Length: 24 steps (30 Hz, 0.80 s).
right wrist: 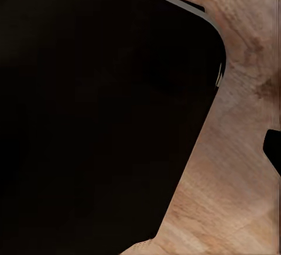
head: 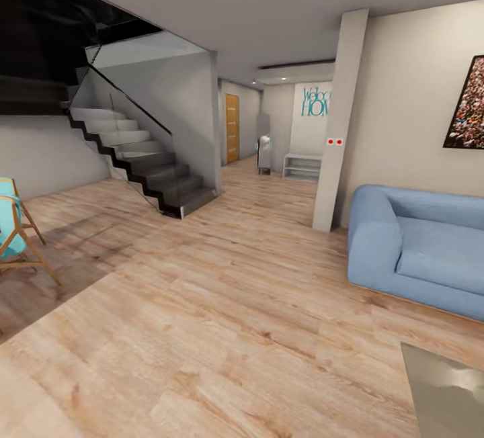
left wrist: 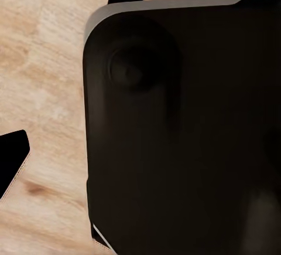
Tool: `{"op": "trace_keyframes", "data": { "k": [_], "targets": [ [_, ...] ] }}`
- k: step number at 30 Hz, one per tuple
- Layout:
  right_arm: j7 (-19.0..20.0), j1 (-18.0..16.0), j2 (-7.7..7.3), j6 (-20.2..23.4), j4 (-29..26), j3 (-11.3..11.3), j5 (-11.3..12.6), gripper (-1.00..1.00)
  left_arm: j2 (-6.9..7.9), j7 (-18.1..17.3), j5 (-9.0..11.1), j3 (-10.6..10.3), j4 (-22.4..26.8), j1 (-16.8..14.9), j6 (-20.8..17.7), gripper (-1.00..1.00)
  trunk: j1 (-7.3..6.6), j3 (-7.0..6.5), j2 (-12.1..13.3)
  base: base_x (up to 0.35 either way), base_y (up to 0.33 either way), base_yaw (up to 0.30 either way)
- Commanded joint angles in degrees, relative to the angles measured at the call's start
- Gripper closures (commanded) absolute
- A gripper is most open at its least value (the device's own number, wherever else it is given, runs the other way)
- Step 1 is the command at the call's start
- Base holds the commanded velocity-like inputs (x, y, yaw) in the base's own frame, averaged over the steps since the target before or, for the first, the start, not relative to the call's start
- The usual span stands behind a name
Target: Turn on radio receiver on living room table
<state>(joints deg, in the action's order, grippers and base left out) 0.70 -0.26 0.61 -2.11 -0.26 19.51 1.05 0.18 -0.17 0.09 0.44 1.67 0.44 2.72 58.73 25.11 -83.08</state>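
The radio receiver is out of view. A corner of the table [head: 449,394], glossy grey-brown, pokes in at the head view's lower right, just in front of the blue sofa [head: 423,250]. Both wrist views look down on my black base [left wrist: 187,132] [right wrist: 99,114] over the wood plank floor [left wrist: 47,79]. A dark wedge [left wrist: 12,161] sits at the edge of the left wrist view and another dark wedge [right wrist: 273,149] at the edge of the right wrist view. Whether these belong to the grippers is unclear.
A staircase with a glass rail [head: 141,156] rises at the left. A turquoise wood-framed chair [head: 13,223] stands at the far left. A white pillar [head: 339,122] stands beside the sofa, with a hallway [head: 242,136] behind. Wide plank floor [head: 222,303] lies ahead.
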Motion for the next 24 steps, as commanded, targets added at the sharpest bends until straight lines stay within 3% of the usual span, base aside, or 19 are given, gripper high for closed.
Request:
{"op": "trace_keyframes", "data": {
  "k": [1,24],
  "targets": [
    [0.0,0.0,0.0,0.0,0.0,0.0,0.0,-1.0,0.0,0.0,0.0,0.0,0.0,0.0,0.0,-1.0,0.0,0.0,0.0,0.323,0.0,0.0],
    [0.0,0.0,-0.01,0.0,0.0,0.0,0.0,-1.0,0.01,0.0,0.0,0.0,0.0,0.0,0.0,-1.0,0.0,0.0,0.0,0.324,0.0,0.0]
  ]
}}
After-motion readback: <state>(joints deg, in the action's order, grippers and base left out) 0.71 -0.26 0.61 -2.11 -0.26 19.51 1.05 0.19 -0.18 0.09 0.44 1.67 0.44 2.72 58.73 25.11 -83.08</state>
